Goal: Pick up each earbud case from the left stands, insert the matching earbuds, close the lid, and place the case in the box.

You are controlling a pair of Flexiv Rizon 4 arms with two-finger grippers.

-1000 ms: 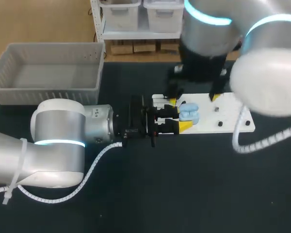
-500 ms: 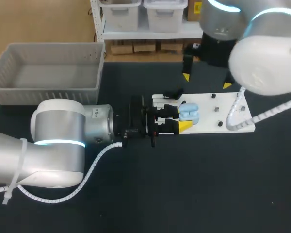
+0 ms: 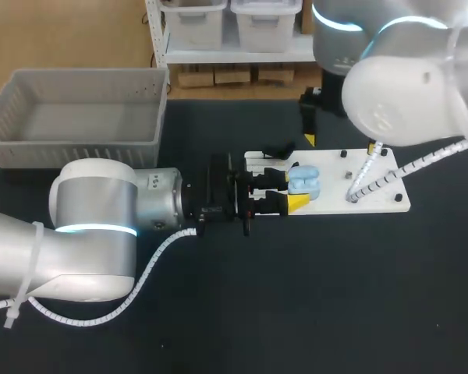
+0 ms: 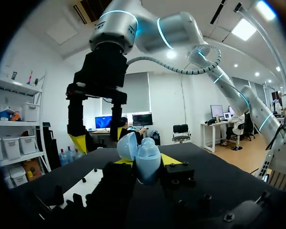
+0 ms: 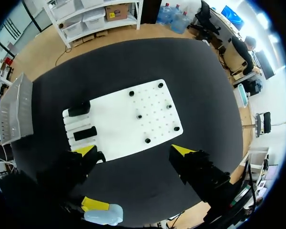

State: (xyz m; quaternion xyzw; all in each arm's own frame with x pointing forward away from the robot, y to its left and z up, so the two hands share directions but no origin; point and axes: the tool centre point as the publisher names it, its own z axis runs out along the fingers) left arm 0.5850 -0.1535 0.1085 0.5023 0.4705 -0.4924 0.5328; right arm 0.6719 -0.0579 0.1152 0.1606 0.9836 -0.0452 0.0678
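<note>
Earbud case (image 3: 303, 181) unchanged; right tool (image 5: 133, 150) farther back

Plain white on the board (image 3: 374, 167), dotted with small black pegs (image 5: 139, 116), two black blocks (image 5: 85, 133) at one end. Pale glossy blue on the case (image 3: 303, 181) at the board's edge. Bright yellow tips, black body on the left gripper (image 3: 290, 188) — same on the right gripper (image 5: 133, 150) above the board. Matt black under the board, on the table (image 3: 296, 312). Light grey, ribbed walls on the box (image 3: 78, 140). Silver-grey with glowing cyan rings on the left arm (image 3: 93, 234) and right arm (image 3: 398, 101).
</note>
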